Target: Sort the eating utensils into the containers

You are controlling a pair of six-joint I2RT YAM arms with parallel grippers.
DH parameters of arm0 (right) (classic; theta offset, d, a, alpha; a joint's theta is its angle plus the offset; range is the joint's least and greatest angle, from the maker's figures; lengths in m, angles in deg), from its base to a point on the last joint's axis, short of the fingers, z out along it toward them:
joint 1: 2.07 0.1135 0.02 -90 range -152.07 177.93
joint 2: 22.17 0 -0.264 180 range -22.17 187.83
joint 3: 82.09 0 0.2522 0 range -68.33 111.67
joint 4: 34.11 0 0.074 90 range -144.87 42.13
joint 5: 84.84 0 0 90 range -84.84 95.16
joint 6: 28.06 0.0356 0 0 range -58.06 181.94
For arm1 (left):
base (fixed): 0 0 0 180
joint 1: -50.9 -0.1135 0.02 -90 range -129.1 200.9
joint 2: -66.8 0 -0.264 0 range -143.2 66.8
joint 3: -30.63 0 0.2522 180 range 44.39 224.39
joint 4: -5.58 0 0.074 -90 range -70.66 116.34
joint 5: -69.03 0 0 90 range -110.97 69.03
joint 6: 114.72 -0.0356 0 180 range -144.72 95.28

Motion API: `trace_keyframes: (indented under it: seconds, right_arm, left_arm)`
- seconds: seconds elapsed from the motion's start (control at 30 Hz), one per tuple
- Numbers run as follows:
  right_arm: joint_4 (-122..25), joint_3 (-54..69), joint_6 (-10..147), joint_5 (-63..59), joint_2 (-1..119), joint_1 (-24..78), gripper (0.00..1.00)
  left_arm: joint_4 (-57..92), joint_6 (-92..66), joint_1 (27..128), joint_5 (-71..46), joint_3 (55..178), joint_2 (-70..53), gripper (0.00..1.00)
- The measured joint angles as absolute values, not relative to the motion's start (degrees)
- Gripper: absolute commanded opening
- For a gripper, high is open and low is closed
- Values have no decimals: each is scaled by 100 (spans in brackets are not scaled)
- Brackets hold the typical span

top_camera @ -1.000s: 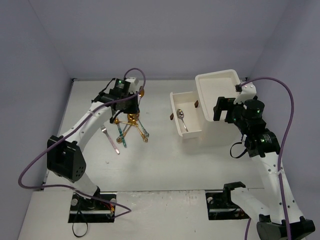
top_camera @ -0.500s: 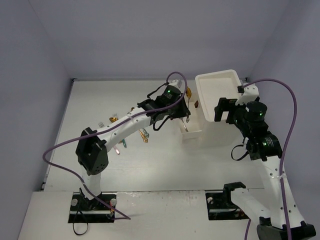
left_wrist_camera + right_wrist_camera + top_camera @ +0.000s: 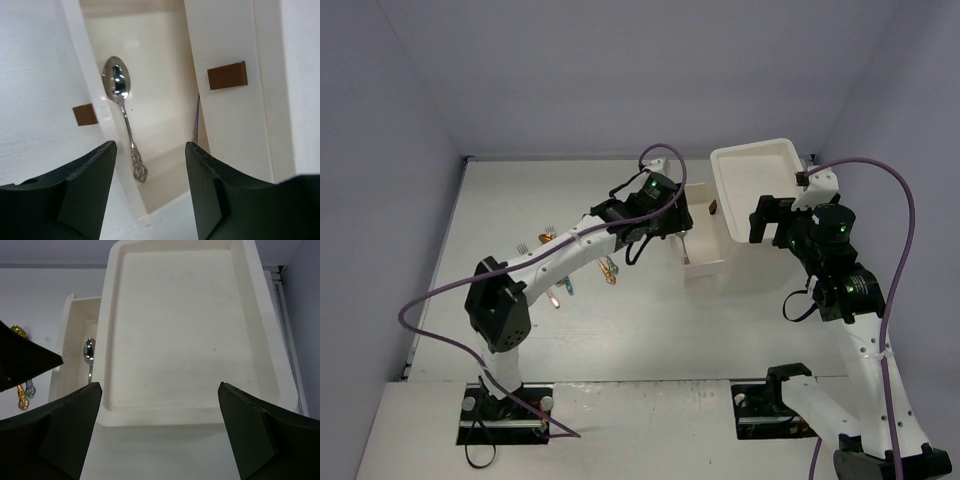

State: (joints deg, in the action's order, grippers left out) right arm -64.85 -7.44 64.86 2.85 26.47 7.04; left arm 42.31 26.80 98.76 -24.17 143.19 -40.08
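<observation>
- Now, the left tool [image 3: 149, 146] hangs over the open drawer [image 3: 162, 55] with its fingers half open and nothing between them. A silver spoon [image 3: 121, 102] lies flat on the drawer floor below, bowl toward the far end.
- Pulling back from there, a finger could catch the drawer's thin side wall or its front. The drawer unit [image 3: 175, 320] looks light, so a snag would probably drag or tip it.
- The right tool [image 3: 160, 386] hovers above the unit's top, gaping and holding nothing. It is near the left arm, so a careless sweep by either could knock them together.
- The other utensils [image 3: 608, 270] lie in a loose cluster on the worktop [image 3: 650, 320], left of the unit, some crossing each other. A pinch there may well lift two at once, or flick a neighbour away.
- They are thin and lie flat, so I judge a shallow grasp likely to slip, and a deep one to jam the fingertips into the worktop.
- Only one drawer stands open, so a different kind of utensil could land with the spoon.
- A thin dark line runs beside one wall of that drawer. I cannot tell what it is.
</observation>
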Motion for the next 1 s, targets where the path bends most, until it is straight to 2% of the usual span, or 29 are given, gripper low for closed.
trace_keyframes:
  seconds: [0.2, 0.47, 0.57, 0.73, 1.0]
  right_arm:
    - [-6485, -749, 6486, 285, 2647, 708, 100]
    - [-6485, -753, 6485, 285, 2708, 741, 100]
    - [-6485, -753, 6486, 283, 2786, 747, 100]
    - [-6483, -758, 6486, 283, 2839, 770, 100]
    - [-6483, -829, 6488, 282, 2802, 774, 100]
  left_arm:
    - [4211, 2602, 9203, -2562, 12862, -2627, 54]
    - [4355, 2314, 7155, -2593, 11134, -1489, 52]
    - [4376, 2280, 6773, -2490, 10822, -1431, 52]
    - [4344, 2486, 6732, -2371, 10582, -1600, 46]
    - [4371, 3353, 6726, -2402, 10893, -2621, 35]
